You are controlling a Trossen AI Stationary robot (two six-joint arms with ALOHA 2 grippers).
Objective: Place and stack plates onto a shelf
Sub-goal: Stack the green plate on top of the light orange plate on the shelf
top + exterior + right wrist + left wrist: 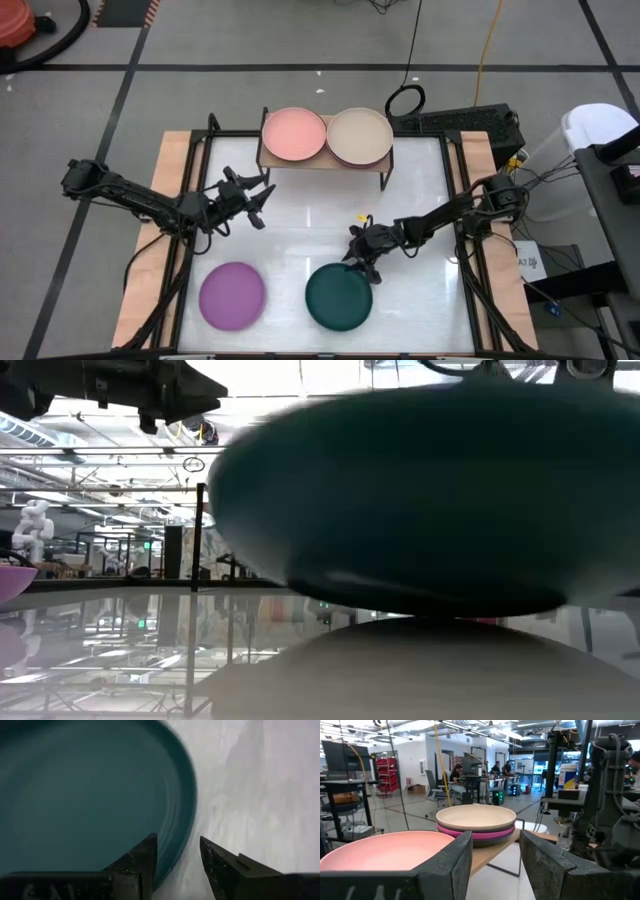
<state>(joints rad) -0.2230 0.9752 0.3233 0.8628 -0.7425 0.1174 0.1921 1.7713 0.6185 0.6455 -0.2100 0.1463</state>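
Straddling teal plate [85, 795] rim, right gripper [177, 857] parted.

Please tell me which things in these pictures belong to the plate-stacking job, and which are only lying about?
Job: salmon pink plate and beige-topped stack on the shelf; purple plate; teal plate, at its rim the right gripper; left gripper.

Lying about: black cable loop, orange item.

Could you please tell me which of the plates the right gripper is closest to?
The dark teal-green round plate on the white table; the right gripper is at its rim, open. The purple plate lies apart to its side, and the others sit on the wooden shelf.
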